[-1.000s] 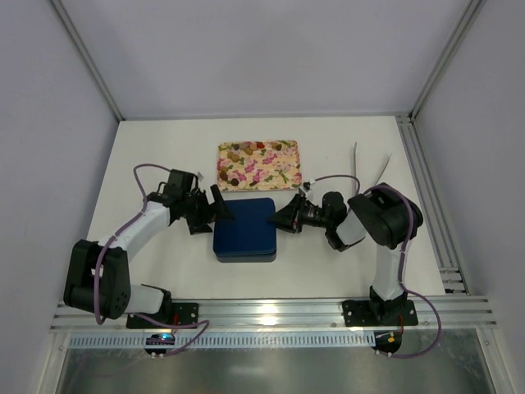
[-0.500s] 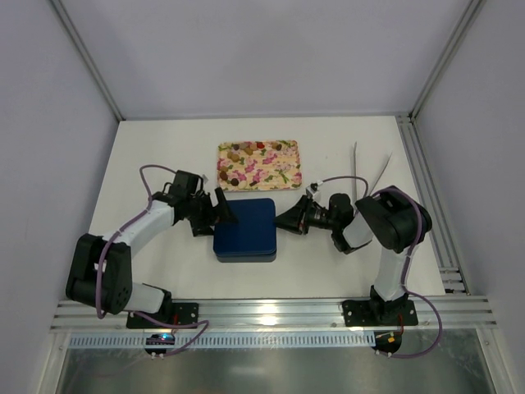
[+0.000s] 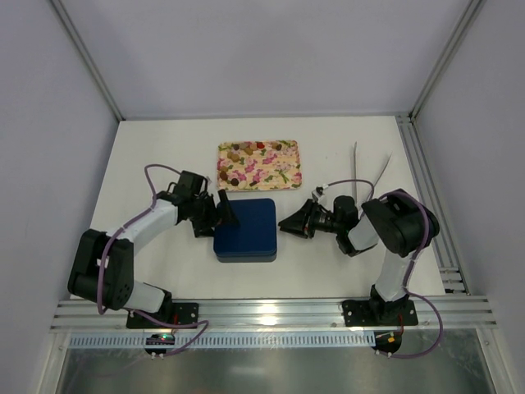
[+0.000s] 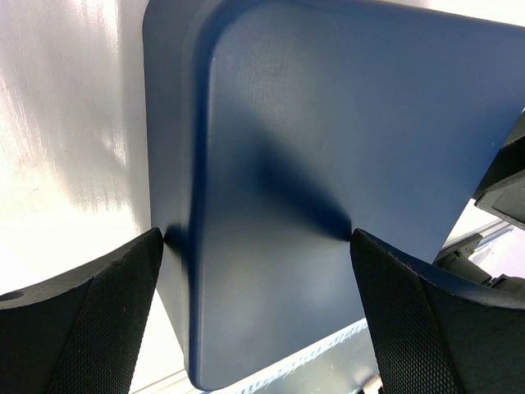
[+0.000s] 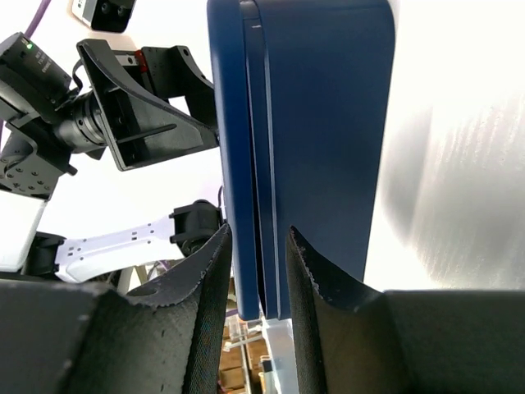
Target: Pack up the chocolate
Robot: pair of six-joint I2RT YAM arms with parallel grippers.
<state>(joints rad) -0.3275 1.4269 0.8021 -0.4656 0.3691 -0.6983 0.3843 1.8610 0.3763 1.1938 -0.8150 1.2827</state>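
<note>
The chocolate (image 3: pixel 239 153) lies as several small brown and dark pieces on a floral tray (image 3: pixel 279 174) at the back of the table. In front of the tray sits a navy-blue box (image 3: pixel 246 231) with its lid on. My left gripper (image 3: pixel 220 213) is at the box's left rear corner, open wide, with its fingertips (image 4: pixel 156 246) against the lid (image 4: pixel 328 123). My right gripper (image 3: pixel 285 223) hovers just off the box's right edge. Its jaws (image 5: pixel 258 230) stand narrowly open, and the seam of lid and base (image 5: pixel 262 148) shows through the gap.
Two thin white sticks (image 3: pixel 356 160) lie at the back right. An aluminium rail (image 3: pixel 426 189) runs along the table's right side. In the right wrist view the left arm (image 5: pixel 123 107) shows beyond the box.
My right gripper has drawn back to the right, off the box's edge. The left gripper has crept slightly right, toward the box. The box has not moved.
</note>
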